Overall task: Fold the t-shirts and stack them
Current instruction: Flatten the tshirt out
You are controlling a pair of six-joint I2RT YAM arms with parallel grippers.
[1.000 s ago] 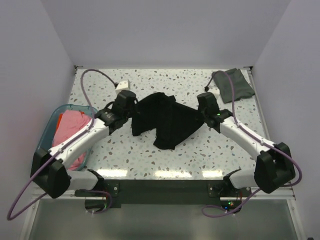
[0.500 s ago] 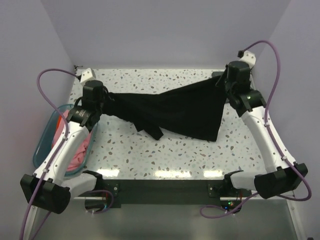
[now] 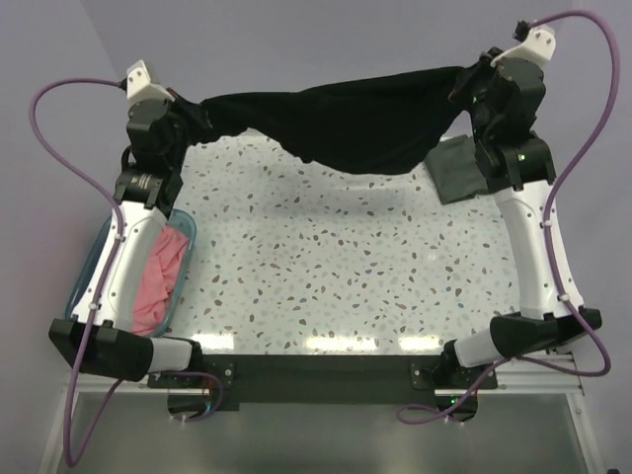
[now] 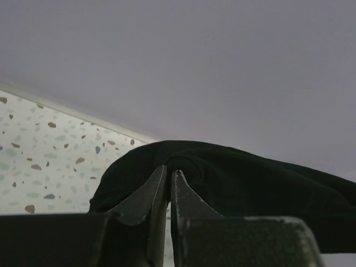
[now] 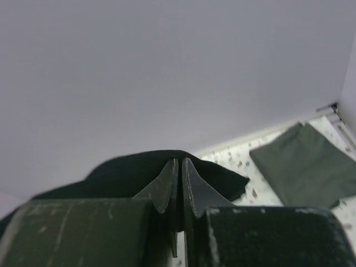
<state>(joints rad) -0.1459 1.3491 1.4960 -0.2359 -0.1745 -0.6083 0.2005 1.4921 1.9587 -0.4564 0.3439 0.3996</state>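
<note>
Up top: black t-shirt [image 3: 336, 123] hangs stretched over the far tabletop [image 3: 326, 267], unfolded. Grey-green shirt [image 3: 456, 170] is folded far right, pink shirt [image 3: 158, 281] is in the tub [image 3: 190, 242]. Left wrist: left end effector [image 4: 168, 177] pinches the black t-shirt. Right wrist: right end effector [image 5: 179, 166], same deal.

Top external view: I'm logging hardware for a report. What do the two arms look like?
The left arm and right arm have white shells, black joint housings and looping purple cables. The right shows a small green light. Fingers are dark, tapered blades.
</note>
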